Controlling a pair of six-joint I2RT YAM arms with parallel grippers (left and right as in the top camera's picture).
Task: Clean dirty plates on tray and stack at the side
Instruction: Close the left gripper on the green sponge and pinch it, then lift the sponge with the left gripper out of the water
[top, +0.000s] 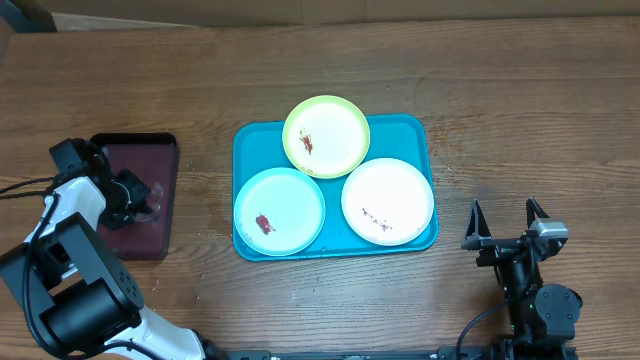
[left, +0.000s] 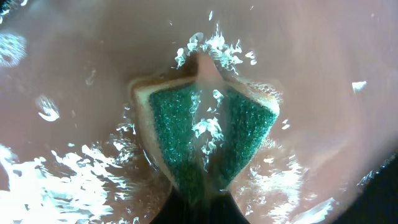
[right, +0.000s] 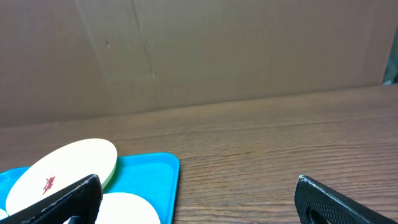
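At far left, the left gripper sits in a small black plastic tray with maroon inside, jaws pinching a green-and-tan scrub sponge. On the wooden counter, the large turquoise rectangular plastic tray holds the pale mint-blue round plastic plate, the yellow-green one and the white one, all three smeared. The right gripper hovers near the turquoise tray, jaws spread.

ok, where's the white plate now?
Overhead view: the white plate lies on the right of the tray, nearest the right pincer, mint-blue plate to its left.
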